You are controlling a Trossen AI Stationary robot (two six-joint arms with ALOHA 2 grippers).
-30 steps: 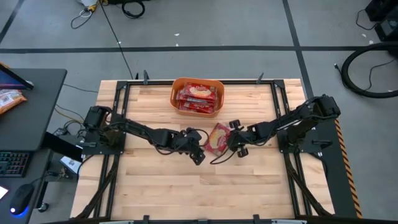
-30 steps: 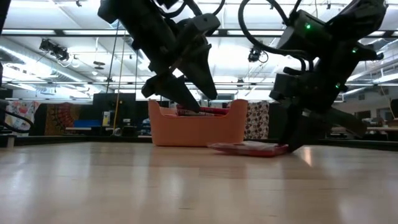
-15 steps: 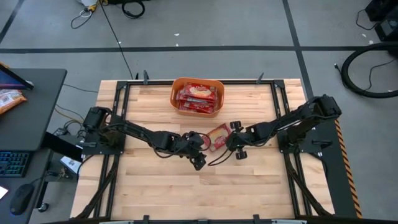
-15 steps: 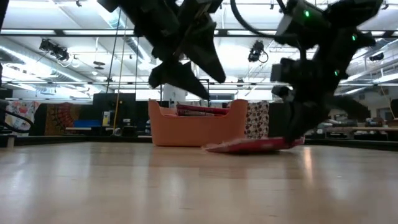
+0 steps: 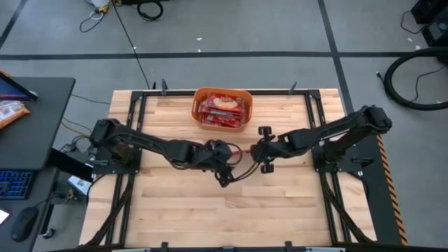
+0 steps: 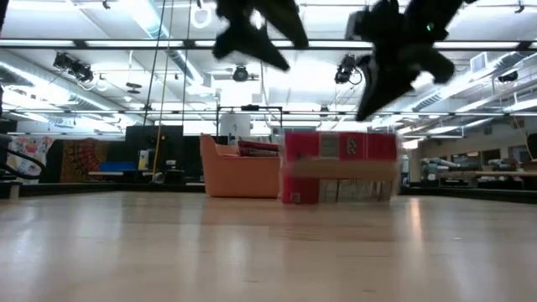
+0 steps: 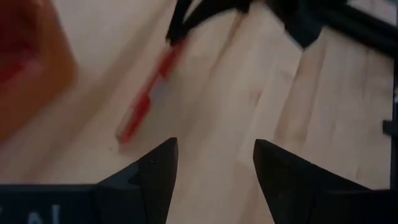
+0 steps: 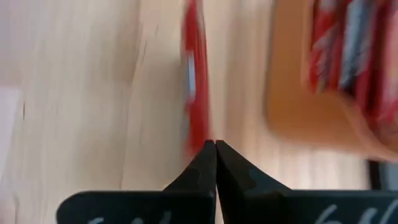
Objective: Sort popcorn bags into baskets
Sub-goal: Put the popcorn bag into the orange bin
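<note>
One popcorn bag (image 6: 340, 168), red with pale markings, hangs upright below my right gripper (image 6: 369, 113), which is shut on it. From above the bag shows only as a thin red sliver (image 5: 241, 150) at the table's middle. The left wrist view also shows it edge-on (image 7: 149, 93). My left gripper (image 5: 224, 169) hovers open just left of the bag, touching nothing. The orange basket (image 5: 197, 106) stands at the far middle edge with several popcorn bags (image 5: 222, 110) lying in it. My right gripper pinches the bag's top edge (image 6: 369, 136), toward one end of it, between its two shut fingers (image 8: 202, 163). The fingers slant down from the table's right. The bag hangs flat and upright below them. I cannot tell whether its lower edge (image 6: 340, 201) touches the table.
A black desk (image 5: 42, 105) with an orange snack bag (image 5: 10, 112) and a keyboard stands left of the table. Dark frame rails (image 5: 133, 112) run along the table's sides. Bare wood (image 5: 231, 210) lies toward the near edge.
My right gripper has risen with the bag's right edge. The bag lay flat on the table and now hangs upright, tipped up from that edge. My left gripper has also risen and kept open.
</note>
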